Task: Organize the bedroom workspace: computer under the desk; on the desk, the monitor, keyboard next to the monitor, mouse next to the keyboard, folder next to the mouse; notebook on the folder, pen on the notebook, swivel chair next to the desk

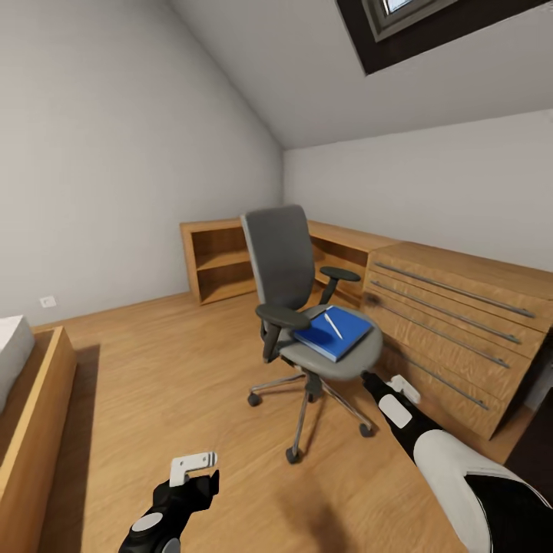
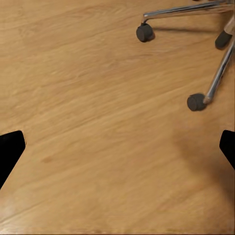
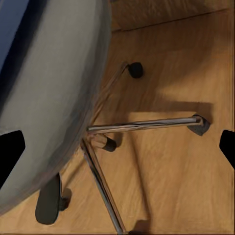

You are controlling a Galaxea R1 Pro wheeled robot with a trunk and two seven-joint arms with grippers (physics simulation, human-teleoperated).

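The swivel chair (image 1: 307, 307) is observed standing on the wood floor (image 1: 169, 384), just in front of a light-wood drawer chest (image 1: 461, 322). The blue folder (image 1: 336, 332) is seen lying flat on the grey seat, with the pen (image 1: 333, 324) resting on top of it; a notebook cannot be made out separately on the seat.

The right pincer (image 1: 388, 385) is held low, just beside the front edge of the seat and slightly below its level. The folder is thus placed above and ahead of it, a little toward the robot's left. In the right wrist view the seat top (image 3: 54, 98) and the metal star base (image 3: 147, 125) are recorded, with both dark finger ends standing at the frame edges, so the right pincer is taken to be spread wide and holding nothing.

The left pincer (image 1: 193, 468) is held over bare floor, well apart from the chair; it too is shown spread wide and unladen.

The right arm is judged the nearer to the folder. The folder's long axis is seen to run diagonally from the seat's front edge toward the chair back, so a rise above seat level is judged necessary before any grasp.
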